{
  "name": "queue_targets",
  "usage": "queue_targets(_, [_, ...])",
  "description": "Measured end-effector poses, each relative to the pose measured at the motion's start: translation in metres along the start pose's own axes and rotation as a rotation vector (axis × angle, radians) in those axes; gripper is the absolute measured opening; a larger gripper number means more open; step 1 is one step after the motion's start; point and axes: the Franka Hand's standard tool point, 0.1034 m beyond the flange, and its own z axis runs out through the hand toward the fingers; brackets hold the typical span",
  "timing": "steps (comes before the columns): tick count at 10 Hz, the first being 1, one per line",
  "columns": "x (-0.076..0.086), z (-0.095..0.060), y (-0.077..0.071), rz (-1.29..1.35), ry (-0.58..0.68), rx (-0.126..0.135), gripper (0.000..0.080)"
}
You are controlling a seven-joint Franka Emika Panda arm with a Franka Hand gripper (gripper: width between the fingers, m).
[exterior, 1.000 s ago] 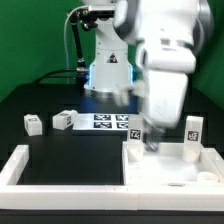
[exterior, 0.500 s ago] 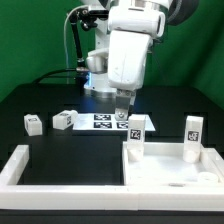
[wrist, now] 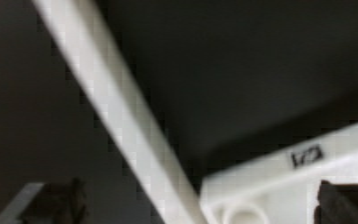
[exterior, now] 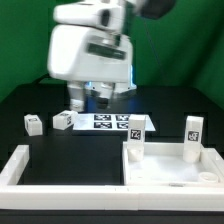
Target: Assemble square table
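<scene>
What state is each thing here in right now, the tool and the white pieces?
Tool: open, empty, above the table.
Square slab: lying flat.
Standing leg on the exterior view's left: upright on a slab corner.
Standing leg on the exterior view's right: upright on a slab corner.
Loose leg blocks: on the table, not fitted.

A plain green backdrop (exterior: 25,45) fills the rear of the scene, unevenly lit; in front of it stands a black table (exterior: 75,150) with a dull, matte top; the wrist view shows that same dark surface, blurred.
</scene>
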Motion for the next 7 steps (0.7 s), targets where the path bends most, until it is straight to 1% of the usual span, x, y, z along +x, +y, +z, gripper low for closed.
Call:
queue_targets(1, [-0.0159,0.0002,-0.0078,0.15,-0.009,0.012,0.0649])
queue_targets(2, [-0.0168,-0.0002,-0.0129,0.239,-0.008,0.013,0.0649])
queue_targets(3, [-0.0144,0.0006,-0.0117,0.253,-0.006,0.012,0.0649])
queue_targets(6, [-0.0128,0.0017,-0.0138,0.43,0.0,0.022,0.0649])
queue_targets(7, [-0.0209,0.0024,-0.0133,0.502,0.009,0.039,0.0649])
